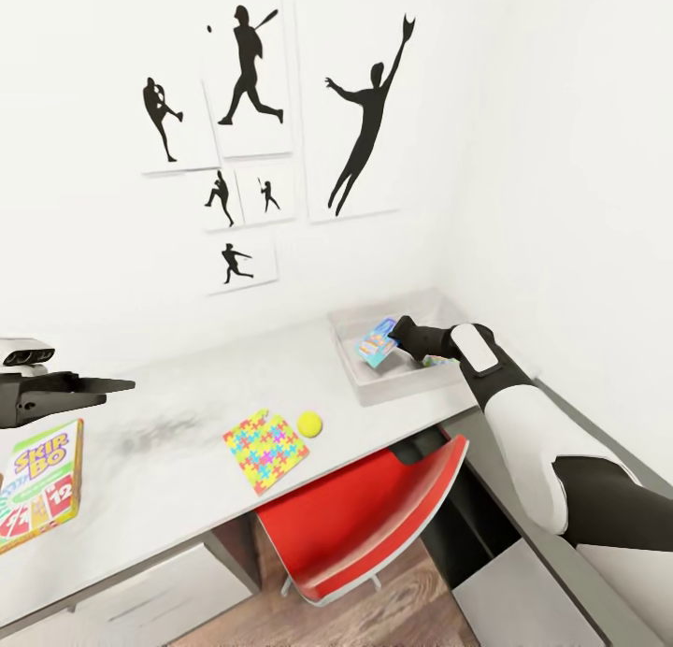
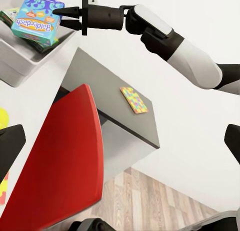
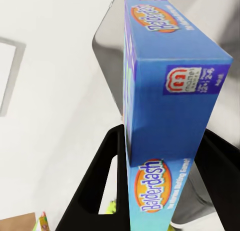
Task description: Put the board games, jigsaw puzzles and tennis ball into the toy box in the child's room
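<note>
The light blue board game (image 1: 379, 344) hangs tilted over the grey toy box (image 1: 397, 392) at the right end of the white table (image 1: 178, 395). My right gripper (image 1: 400, 335) is shut on it. In the right wrist view the black fingers (image 3: 100, 181) clamp the blue box (image 3: 170, 86). Something colourful lies in the toy box under my right arm. A jigsaw puzzle (image 1: 266, 452) and the tennis ball (image 1: 309, 424) lie near the table's front edge. The green-topped board game (image 1: 39, 483) lies at the table's left. Above it, my left gripper (image 1: 117, 383) is open and holds nothing.
A red chair (image 1: 374, 516) is tucked under the table below the toy box. In the left wrist view another jigsaw puzzle (image 2: 134, 99) lies on a low dark grey cabinet (image 2: 115, 111) beside the table. White walls close off the back and right.
</note>
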